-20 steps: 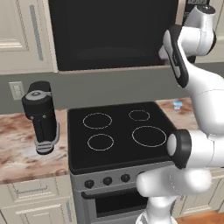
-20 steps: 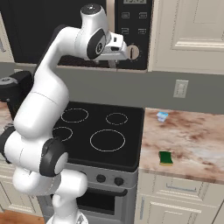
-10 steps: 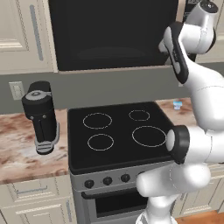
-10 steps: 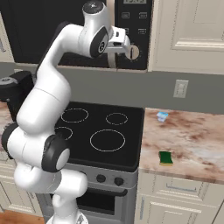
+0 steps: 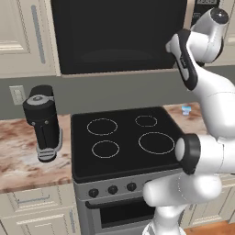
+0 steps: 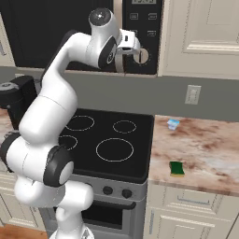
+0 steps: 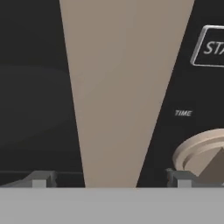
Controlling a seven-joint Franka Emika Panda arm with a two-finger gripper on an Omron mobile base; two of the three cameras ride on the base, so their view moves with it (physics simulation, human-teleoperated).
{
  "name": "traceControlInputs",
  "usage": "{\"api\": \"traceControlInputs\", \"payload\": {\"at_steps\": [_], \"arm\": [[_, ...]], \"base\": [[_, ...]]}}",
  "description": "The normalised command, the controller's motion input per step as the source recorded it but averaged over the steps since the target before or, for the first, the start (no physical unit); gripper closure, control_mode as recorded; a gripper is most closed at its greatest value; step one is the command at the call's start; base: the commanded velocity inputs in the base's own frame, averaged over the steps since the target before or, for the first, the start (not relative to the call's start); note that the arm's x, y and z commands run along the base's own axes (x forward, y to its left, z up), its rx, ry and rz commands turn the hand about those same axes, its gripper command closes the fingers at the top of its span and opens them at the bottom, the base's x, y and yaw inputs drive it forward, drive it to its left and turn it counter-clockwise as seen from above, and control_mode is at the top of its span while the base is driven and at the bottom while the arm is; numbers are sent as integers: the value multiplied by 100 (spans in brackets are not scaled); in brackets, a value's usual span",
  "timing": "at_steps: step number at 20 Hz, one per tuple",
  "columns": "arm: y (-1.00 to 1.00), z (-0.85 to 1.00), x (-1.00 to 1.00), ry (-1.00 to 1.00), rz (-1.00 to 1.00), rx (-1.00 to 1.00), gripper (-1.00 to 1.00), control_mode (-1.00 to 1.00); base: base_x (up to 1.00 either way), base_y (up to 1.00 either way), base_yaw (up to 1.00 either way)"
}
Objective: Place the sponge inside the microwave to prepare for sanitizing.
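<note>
step: open microwave [image 6: 70, 28] | my gripper [image 7: 109, 179] spread wide astride door handle [image 7: 124, 87], ready to pull | sponge [image 6: 177, 168] waits on counter [image 6: 210, 154]

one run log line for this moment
phase: reach handle | jaws: open, astride handle | microwave: shut | sponge: on counter

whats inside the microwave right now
Cannot tell: the microwave door is closed and its black glass hides the interior. The sponge lies on the counter right of the stove, and the open gripper straddles the door handle.
</note>
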Motion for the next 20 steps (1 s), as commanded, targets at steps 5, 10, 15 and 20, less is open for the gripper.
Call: {"api": "traceControlInputs", "payload": {"at_steps": [5,10,15,20], "arm": [[-1,21,25,0,0,0,-100,-100],[-5,20,26,0,0,0,-100,-100],[-6,7,27,0,0,0,-100,-100],[0,-1,33,-9,0,0,100,-100]], "base": [[0,0,0],[0,0,0],[0,0,0],[0,0,0]]}}
